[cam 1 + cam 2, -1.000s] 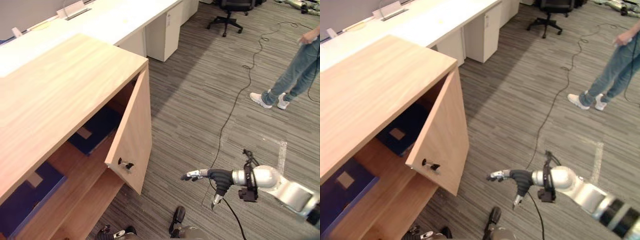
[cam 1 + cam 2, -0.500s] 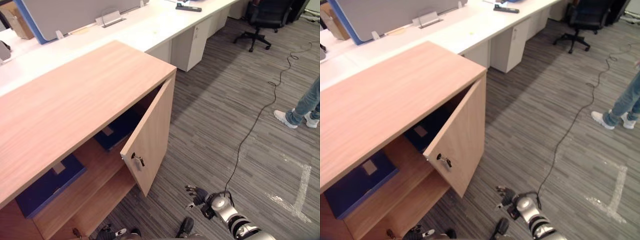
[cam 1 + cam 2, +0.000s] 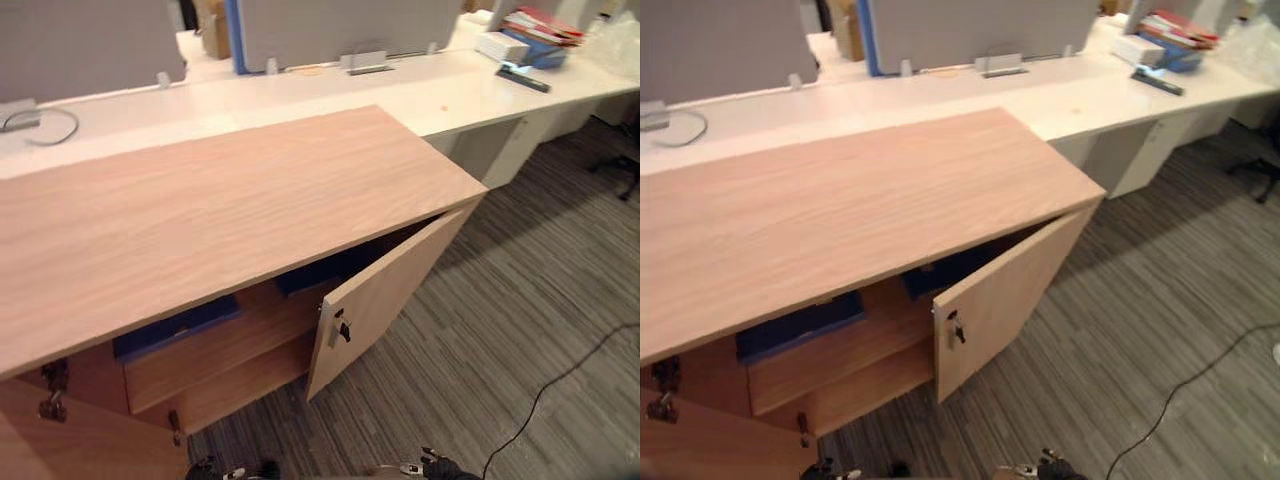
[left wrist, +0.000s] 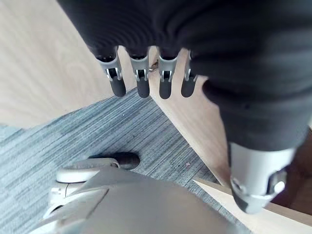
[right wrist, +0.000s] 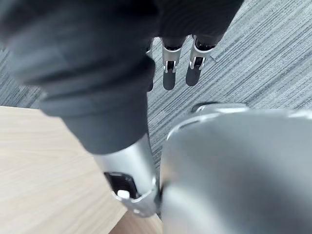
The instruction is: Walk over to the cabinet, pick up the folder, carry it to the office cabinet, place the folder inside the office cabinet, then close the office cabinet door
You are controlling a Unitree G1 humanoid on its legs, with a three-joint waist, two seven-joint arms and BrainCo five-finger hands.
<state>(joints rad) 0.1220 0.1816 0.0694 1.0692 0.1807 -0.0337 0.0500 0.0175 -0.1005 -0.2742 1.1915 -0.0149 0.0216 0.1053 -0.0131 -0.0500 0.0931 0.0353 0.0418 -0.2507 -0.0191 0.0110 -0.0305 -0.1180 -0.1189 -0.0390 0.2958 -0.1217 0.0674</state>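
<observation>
Left robot hand (image 4: 141, 80): hanging beside the cabinet (image 3: 220, 200), fingers straight, empty.
Right robot hand (image 5: 168, 73): hanging over the floor (image 5: 253, 58), fingers straight, empty.
Folder (image 3: 175, 328): lying inside the cabinet, well apart from both robot hands.

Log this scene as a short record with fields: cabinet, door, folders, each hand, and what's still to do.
Cabinet: wooden cabinet in front of a white desk
Door: door ajar, swung partway out
Folders: blue folder on the inner shelf; second folder further in, beside the door
Left hand: left hand open, empty
Right hand: right hand open, empty, above the carpet
Still to do: door not yet closed
</observation>
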